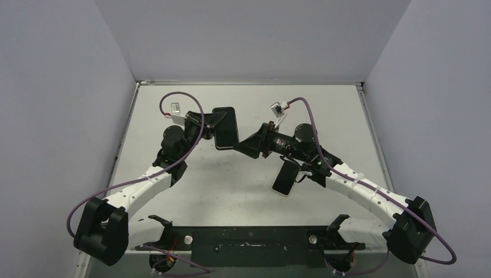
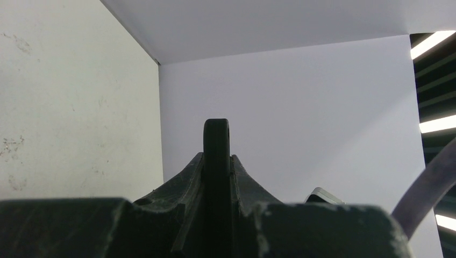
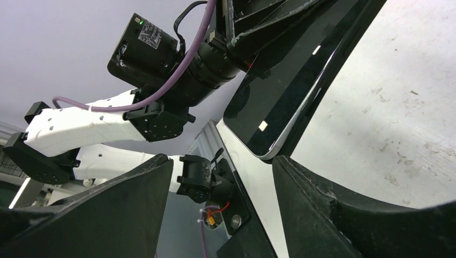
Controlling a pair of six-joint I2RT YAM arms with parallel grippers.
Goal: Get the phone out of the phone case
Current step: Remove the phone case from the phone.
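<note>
A black phone [image 1: 225, 127] in its black case is held above the table, screen up. My left gripper [image 1: 215, 123] is shut on its left edge. In the left wrist view the thin black edge [image 2: 216, 141] stands clamped between the left gripper's [image 2: 216, 164] fingers. My right gripper [image 1: 243, 146] is open at the phone's near right corner. In the right wrist view the glossy screen [image 3: 279, 102] with a silver rim and the case edge [image 3: 326, 86] hang just above the open right gripper [image 3: 221, 161], with the corner near the right finger [image 3: 333, 209].
A second dark flat phone-shaped slab [image 1: 285, 178] lies on the white table [image 1: 231, 185] under my right arm. White walls enclose the table on three sides. The black base rail [image 1: 249, 238] runs along the near edge.
</note>
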